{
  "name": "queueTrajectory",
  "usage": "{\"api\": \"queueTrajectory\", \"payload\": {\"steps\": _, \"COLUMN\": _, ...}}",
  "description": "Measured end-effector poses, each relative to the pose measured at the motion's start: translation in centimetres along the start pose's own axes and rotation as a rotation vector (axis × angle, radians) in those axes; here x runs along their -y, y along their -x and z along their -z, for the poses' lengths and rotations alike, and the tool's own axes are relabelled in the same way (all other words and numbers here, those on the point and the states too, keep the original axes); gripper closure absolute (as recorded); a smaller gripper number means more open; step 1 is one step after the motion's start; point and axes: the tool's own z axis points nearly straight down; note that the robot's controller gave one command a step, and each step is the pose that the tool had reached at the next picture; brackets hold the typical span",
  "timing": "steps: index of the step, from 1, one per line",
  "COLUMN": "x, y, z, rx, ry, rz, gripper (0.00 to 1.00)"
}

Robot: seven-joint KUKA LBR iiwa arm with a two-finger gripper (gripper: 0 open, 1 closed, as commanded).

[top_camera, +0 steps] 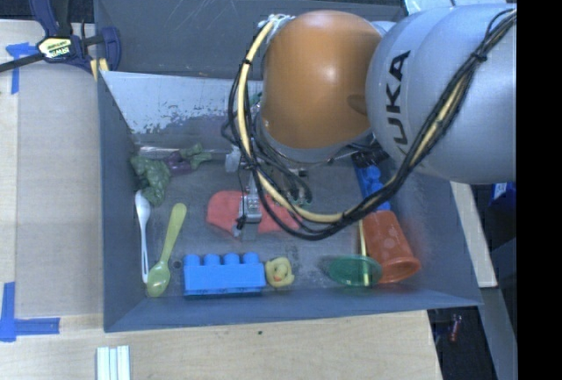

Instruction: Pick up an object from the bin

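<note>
My orange wrist cover [316,75] is masking my pincer [243,223], so I cannot tell how wide it is. It is hanging over the flat red piece [221,210], which is lying just behind the blue brick [224,273] and parallel to it.

One readable marking: bold black capitals "UKA" [397,102] on the arm's grey housing [448,62], just right of the orange cover [316,80]. Letters ran sideways, reading bottom to top along the casing. Anything before the "U" was cut off at the housing's edge.
</note>
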Motion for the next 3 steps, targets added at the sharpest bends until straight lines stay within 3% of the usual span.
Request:
{"api": "queueTrajectory", "payload": {"steps": 1, "x": 0.0, "y": 0.0, "z": 0.0, "rx": 0.0, "ry": 0.0, "rz": 0.0, "gripper": 0.0}}
{"api": "queueTrajectory", "payload": {"steps": 2, "x": -0.1, "y": 1.5, "z": -9.0, "rx": 0.006, "ry": 0.002, "rz": -0.03, "gripper": 0.0}}
{"api": "queueTrajectory", "payload": {"steps": 3, "x": 1.5, "y": 3.8, "z": -17.1, "rx": 0.013, "ry": 0.003, "rz": 0.053, "gripper": 0.0}}
